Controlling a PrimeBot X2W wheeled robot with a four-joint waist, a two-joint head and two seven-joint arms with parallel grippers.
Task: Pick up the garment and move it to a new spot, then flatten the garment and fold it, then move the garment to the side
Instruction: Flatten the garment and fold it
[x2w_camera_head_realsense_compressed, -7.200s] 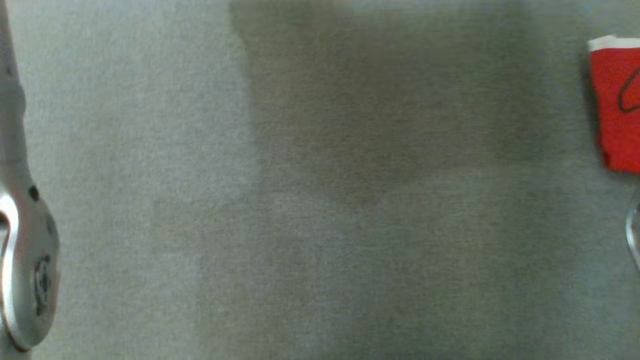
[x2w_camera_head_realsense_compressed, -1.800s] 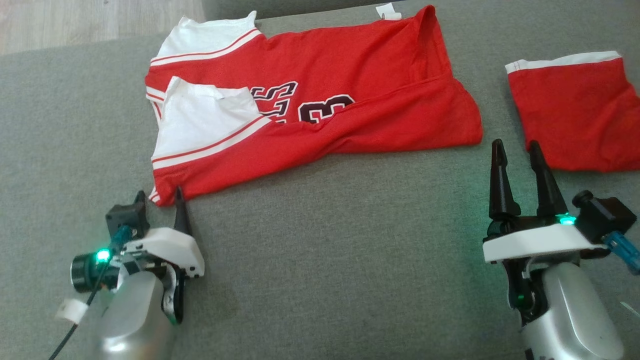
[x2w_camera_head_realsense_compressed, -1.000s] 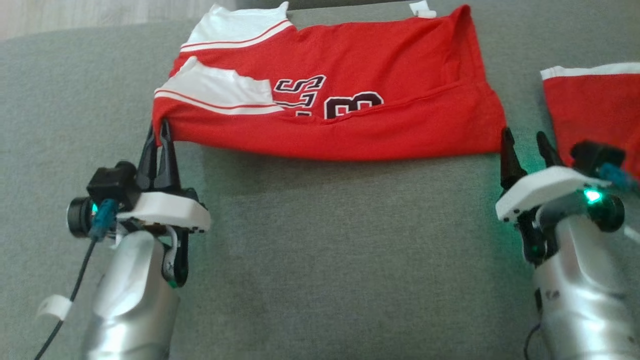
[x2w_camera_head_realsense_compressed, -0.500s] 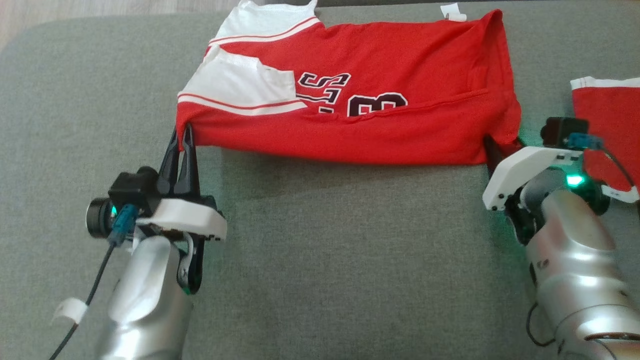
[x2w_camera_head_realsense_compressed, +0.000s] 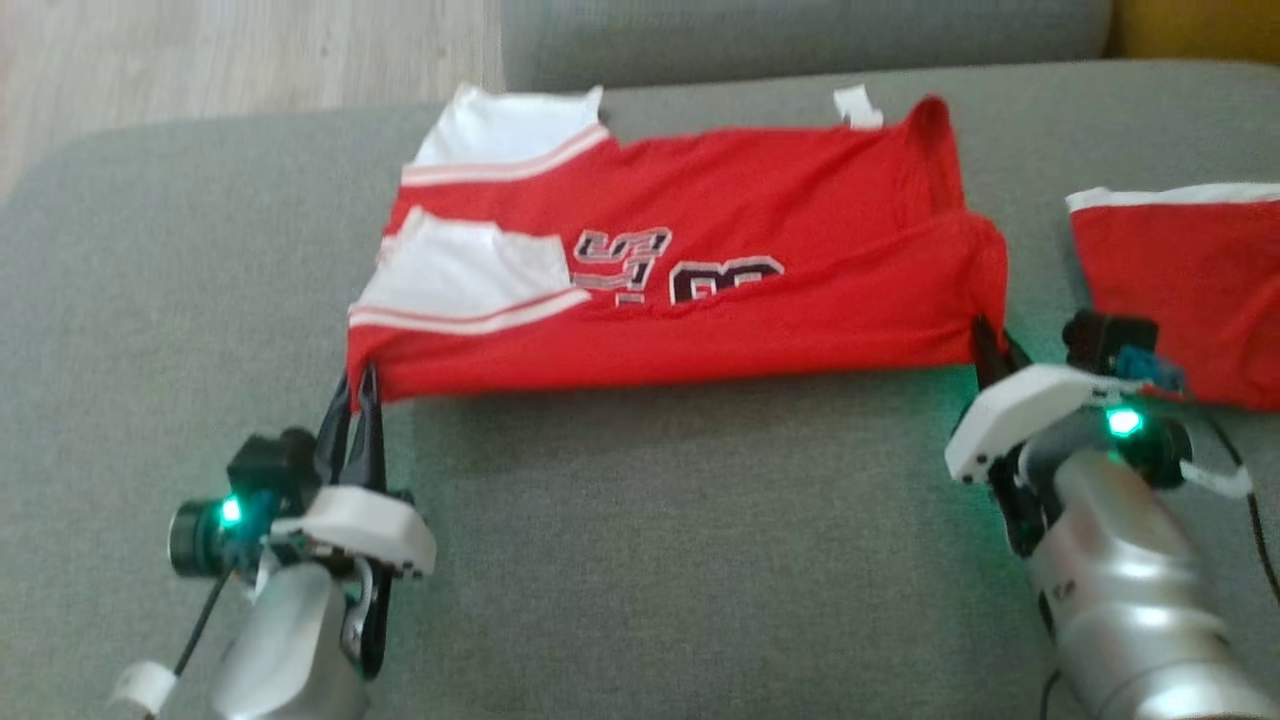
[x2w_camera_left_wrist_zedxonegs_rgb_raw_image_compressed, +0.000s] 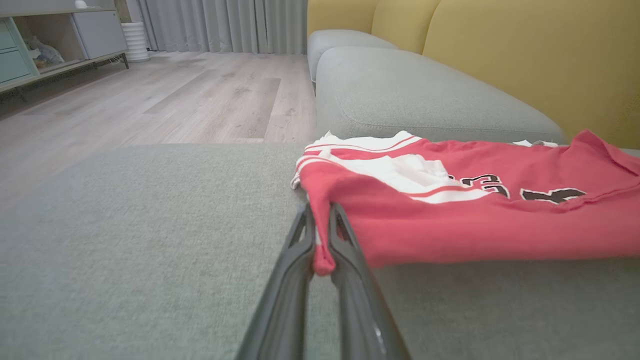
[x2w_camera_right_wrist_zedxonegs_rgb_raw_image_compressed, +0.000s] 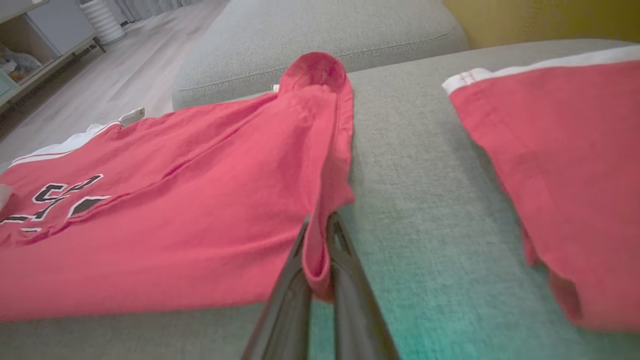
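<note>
Red garment corners between closed fingers

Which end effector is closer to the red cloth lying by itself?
The right. The right end effector grips the jersey at the corner beside the separate red cloth; the left end effector grips the opposite corner.

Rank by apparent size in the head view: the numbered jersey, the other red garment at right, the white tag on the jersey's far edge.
1. numbered jersey, largest.
2. other red garment, cut off by the picture's edge, so its full size is unsure.
3. white tag, smallest.
</note>
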